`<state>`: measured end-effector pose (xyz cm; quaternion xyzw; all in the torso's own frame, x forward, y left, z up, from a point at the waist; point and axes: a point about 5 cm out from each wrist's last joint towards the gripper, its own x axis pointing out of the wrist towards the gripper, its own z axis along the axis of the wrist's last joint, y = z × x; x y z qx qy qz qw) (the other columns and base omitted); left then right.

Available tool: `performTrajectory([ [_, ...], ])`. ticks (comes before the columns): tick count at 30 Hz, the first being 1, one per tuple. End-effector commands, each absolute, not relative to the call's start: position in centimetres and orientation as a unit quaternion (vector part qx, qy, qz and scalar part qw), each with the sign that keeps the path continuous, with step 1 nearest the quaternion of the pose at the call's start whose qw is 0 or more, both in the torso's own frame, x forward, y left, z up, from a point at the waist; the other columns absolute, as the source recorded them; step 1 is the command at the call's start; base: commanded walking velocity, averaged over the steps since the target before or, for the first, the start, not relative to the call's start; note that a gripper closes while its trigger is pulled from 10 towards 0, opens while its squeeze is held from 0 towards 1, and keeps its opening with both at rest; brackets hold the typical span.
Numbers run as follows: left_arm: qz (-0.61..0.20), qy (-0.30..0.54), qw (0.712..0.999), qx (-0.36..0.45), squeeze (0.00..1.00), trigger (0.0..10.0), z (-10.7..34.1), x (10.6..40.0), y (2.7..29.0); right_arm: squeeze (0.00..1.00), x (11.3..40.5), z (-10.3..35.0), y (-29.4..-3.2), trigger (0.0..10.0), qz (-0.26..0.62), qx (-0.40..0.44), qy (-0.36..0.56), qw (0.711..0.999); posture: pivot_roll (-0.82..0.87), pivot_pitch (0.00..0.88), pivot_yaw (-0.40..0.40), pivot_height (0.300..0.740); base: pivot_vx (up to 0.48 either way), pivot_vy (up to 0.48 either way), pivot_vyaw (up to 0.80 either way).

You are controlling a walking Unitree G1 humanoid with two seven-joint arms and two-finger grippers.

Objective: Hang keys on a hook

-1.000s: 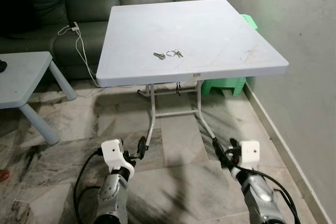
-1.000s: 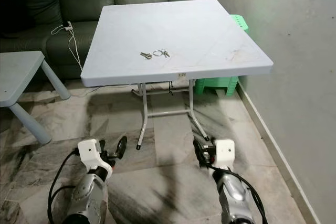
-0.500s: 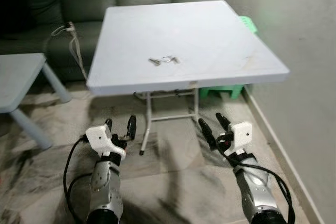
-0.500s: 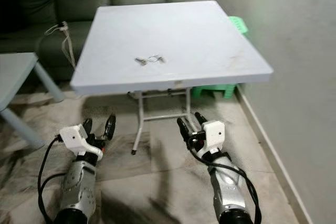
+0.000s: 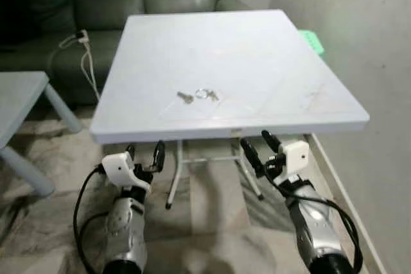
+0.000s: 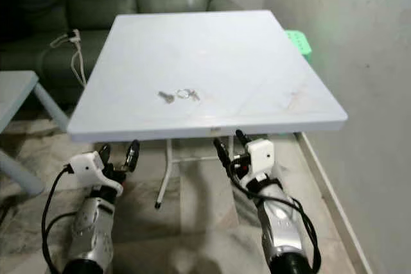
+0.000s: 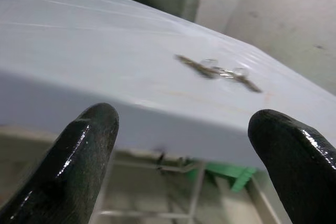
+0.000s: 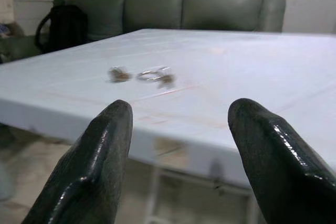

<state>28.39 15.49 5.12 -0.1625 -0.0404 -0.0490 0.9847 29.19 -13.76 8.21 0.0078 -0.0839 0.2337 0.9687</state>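
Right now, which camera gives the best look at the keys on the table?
The left eye view: the keys lie in full from above, near the white table's front edge. Both wrist views see them low and blurred.

Keys (image 5: 200, 95) on the bench (image 5: 270, 62) too small and blurred to count, green stool (image 5: 313, 41) mostly hidden behind the bench, low side table (image 5: 19, 94) cut off at the edge
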Motion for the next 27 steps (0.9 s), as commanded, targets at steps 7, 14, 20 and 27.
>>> performTrajectory([
  [7,-0.060,-0.040,0.984,-0.164,0.00,10.0,5.53,28.64,14.63,0.00,29.28,8.70,-14.03,10.0,0.236,-0.013,-0.086,0.968,0.01,0.000,-0.035,0.740,0.454,0.000,0.74],
  [14,-0.061,-0.038,0.984,-0.164,0.00,10.0,5.68,28.71,14.50,0.00,29.32,8.86,-13.84,10.0,0.237,-0.001,-0.081,0.968,0.01,0.000,-0.037,0.740,0.440,0.000,0.68],
  [20,-0.054,-0.043,0.984,-0.165,0.00,10.0,5.89,28.75,14.59,0.00,29.41,8.90,-13.72,10.0,0.238,0.004,-0.077,0.968,0.01,0.000,-0.037,0.740,0.385,0.000,0.00],
  [27,-0.048,-0.034,0.986,-0.157,0.00,10.0,6.11,28.98,14.43,0.00,29.34,8.64,-13.66,10.0,0.240,0.012,-0.064,0.969,0.01,0.000,-0.038,0.740,0.000,0.000,0.00],
])
